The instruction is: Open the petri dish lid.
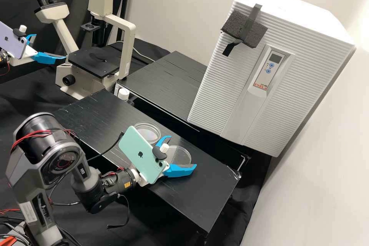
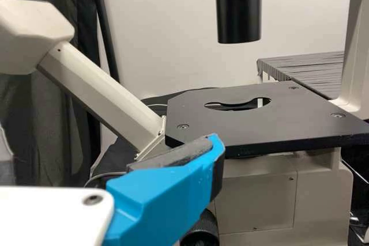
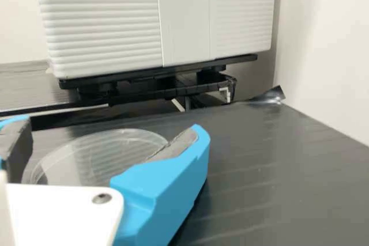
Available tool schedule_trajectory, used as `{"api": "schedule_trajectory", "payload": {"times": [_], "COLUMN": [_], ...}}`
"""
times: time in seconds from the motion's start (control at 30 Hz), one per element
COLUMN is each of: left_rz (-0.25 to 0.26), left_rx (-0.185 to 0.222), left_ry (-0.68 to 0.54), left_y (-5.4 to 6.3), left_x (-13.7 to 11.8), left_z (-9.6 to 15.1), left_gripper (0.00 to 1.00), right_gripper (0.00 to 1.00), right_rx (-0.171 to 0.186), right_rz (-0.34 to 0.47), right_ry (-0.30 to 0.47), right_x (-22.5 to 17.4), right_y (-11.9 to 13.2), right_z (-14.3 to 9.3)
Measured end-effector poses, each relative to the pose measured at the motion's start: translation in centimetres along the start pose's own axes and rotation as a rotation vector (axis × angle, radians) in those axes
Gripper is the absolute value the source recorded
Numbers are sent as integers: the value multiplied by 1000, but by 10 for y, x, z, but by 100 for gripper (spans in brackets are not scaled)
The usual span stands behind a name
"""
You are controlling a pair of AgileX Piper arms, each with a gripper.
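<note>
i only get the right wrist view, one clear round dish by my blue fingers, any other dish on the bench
Observer: Yes, a second clear dish lies on the bench, beside the one at the right gripper, on the side toward the microscope.
Operator: ok and where's the left gripper
Observer: In the high view the left gripper hangs in the air near the microscope, away from both dishes.
Operator: is it open or shut
Observer: Open, its two blue fingers stand apart.
</note>
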Motion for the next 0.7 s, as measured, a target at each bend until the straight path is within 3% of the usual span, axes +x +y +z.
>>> {"api": "schedule_trajectory", "payload": {"times": [0.5, 0.6, 0.7], "left_rz": [0, 0, 0], "left_rx": [0, 0, 0], "left_ry": [0, 0, 0], "left_y": [0, 0, 0], "left_x": [0, 0, 0], "left_z": [0, 0, 0], "left_gripper": [100, 100, 100], "right_gripper": [100, 100, 100], "right_rx": [-5, 23, 75], "right_rz": [57, 66, 58], "right_ry": [80, 98, 120], "right_x": [-24, -29, -31], "right_y": [8, 11, 12], "right_z": [-19, -20, -21]}}
